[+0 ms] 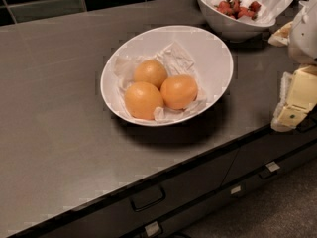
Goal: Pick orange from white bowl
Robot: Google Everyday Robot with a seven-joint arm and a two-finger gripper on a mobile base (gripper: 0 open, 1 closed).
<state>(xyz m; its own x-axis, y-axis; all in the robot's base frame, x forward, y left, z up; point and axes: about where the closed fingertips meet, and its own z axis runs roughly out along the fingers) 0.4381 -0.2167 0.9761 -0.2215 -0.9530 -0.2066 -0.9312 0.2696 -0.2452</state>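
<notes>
The gripper [292, 105] hung by the table's [59, 133] near right edge, well apart from the white bowl [213, 48]; it was spread wide open. The orange [179, 91] nearest it lay inside on crumpled paper [176, 58], so the approach seemed the step in hand, calling for a reach left over the rim.

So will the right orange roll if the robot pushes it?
Probably only a little: the right orange rests against two others on crumpled paper in the bowl. Its round, smooth skin could slip when squeezed. It looks firm, not floppy. The gripper is off to the bowl's right.
</notes>
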